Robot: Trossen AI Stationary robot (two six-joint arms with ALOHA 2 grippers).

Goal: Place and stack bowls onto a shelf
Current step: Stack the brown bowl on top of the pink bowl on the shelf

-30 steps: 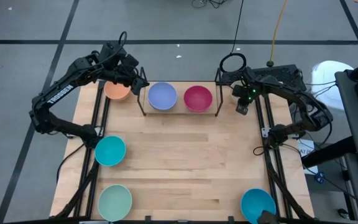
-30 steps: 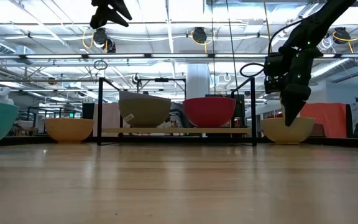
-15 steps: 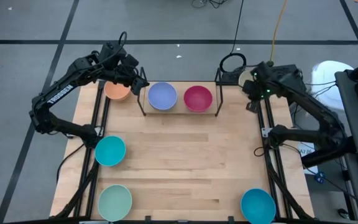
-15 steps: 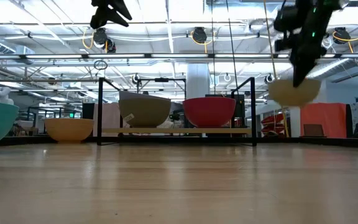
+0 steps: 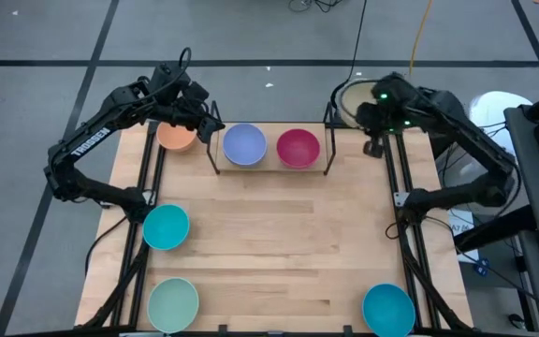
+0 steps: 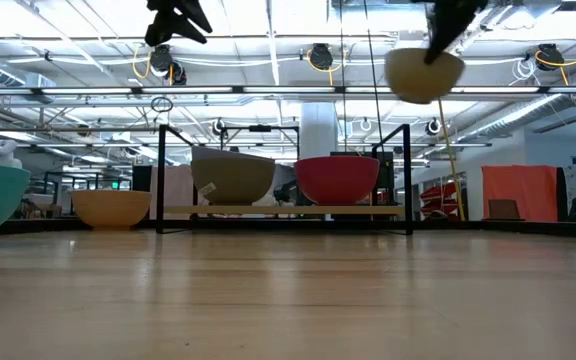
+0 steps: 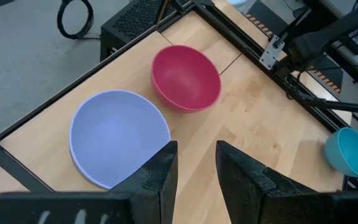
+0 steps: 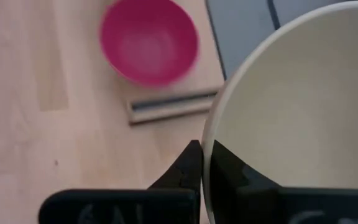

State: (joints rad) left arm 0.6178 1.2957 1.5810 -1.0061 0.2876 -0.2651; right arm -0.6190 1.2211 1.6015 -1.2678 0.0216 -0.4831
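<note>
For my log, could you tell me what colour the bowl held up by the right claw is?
Cream; the bowl shows best in the right wrist view.

Dark jointed arms, black cabling

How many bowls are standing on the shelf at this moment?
2: the lavender bowl on the left side of the shelf and the magenta bowl on its right. Bowls nested beneath them could be hidden.

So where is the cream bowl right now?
The cream bowl is up in the air, pinched by the right gripper, above the right end of the shelf, near the magenta bowl.
</note>
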